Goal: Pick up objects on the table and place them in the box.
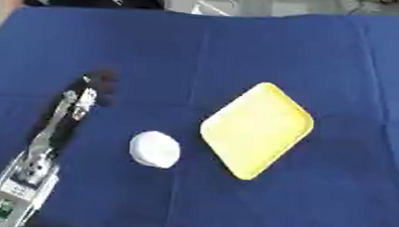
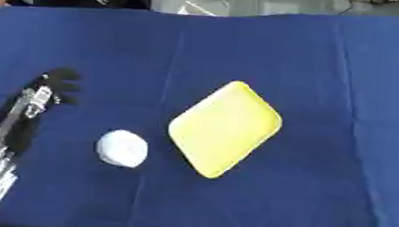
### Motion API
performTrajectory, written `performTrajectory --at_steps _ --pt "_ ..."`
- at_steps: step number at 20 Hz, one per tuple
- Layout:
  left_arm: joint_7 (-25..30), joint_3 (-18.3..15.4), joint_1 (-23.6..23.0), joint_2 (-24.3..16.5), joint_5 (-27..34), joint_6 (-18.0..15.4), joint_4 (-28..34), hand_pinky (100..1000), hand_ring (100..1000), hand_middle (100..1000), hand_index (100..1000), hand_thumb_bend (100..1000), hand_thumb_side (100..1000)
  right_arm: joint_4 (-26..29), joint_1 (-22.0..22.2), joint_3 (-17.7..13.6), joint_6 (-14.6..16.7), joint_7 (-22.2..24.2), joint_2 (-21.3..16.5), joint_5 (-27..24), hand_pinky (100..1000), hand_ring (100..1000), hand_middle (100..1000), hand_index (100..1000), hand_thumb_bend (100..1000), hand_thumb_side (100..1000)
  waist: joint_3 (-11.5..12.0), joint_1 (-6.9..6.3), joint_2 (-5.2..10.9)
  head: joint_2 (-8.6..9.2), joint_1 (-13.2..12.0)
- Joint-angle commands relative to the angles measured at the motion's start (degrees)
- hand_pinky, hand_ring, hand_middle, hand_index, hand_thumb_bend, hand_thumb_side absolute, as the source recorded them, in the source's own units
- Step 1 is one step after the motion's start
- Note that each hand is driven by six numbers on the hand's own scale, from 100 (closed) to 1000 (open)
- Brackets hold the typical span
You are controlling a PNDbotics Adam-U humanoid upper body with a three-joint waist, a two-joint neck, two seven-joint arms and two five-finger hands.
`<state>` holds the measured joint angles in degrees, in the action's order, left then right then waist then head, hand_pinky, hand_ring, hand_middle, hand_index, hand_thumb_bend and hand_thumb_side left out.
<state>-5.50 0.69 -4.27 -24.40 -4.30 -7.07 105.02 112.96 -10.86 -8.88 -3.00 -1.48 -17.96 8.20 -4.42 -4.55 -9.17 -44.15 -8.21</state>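
Table [image 1: 241, 48] under a blue cloth, seen from the head camera. A yellow tray [image 1: 257, 130], rectangular with rounded corners and a raised rim, lies flat right of centre; its long axis runs on a diagonal, one short end toward the far right, the other toward the near left. A white round object [image 1: 155, 149] sits just beside the tray's near-left edge, apart from it; it shows no long axis. No writing can be read on either. The left robot hand [image 2: 62, 86] hangs over the cloth at the left, well apart from both, holding nothing; its fingers are spread. The right-eye view shows dark finger shapes more distinctly than the left-eye view.
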Motion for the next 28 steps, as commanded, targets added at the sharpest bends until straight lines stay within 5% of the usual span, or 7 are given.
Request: performTrajectory --at_steps 1,9,12,14,16,19,28 --pt "0.19 -0.23 0.32 -0.55 0.34 -0.17 0.81 661 723 802 899 100 1000 1.33 -0.47 -0.15 0.18 0.01 -1.27 0.18 777 791 835 950 100 922 0.09 0.08 0.79 0.03 -0.58" --pt "0.46 -0.59 0.42 -0.79 -0.72 -0.26 1.11 673 733 810 902 140 1000 1.35 -0.47 -0.14 0.18 -0.04 -1.29 0.22 777 791 834 949 100 922 0.11 0.07 0.78 0.03 -0.53" --pt "4.7 -4.34 1.14 -3.12 -13.36 -0.04 5.43 825 845 844 927 571 705 1.32 -0.3 -0.23 0.12 -0.13 -1.36 0.3 777 791 834 949 100 923 0.39 0.01 0.86 0.03 -0.22" --pt "12.64 -8.08 2.37 -4.98 -29.67 -1.08 8.61 871 870 850 928 691 689 1.28 -0.15 -0.24 0.1 -0.12 -1.41 0.34 777 791 834 949 100 923 0.6 0.02 0.93 0.03 -0.12" --pt "15.61 -7.41 3.1 -3.5 -46.25 -2.76 9.34 880 875 855 929 696 703 1.24 -0.18 -0.19 0.1 -0.06 -1.37 0.33 777 791 834 949 100 923 0.5 0.07 0.93 0.03 -0.22" --pt "15.31 -5.2 3.28 -1.87 -57.2 -3.19 9.54 879 874 858 930 680 714 1.26 -0.27 -0.17 0.14 -0.03 -1.33 0.29 777 792 834 949 100 923 0.37 0.1 0.91 0.03 -0.26" --pt "14.33 -3.99 3.26 -1.36 -59.09 -2.92 9.57 870 869 859 930 658 721 1.35 -0.31 -0.16 0.12 -0.08 -1.33 0.28 777 791 834 949 100 922 0.3 0.08 0.87 0.03 -0.22"
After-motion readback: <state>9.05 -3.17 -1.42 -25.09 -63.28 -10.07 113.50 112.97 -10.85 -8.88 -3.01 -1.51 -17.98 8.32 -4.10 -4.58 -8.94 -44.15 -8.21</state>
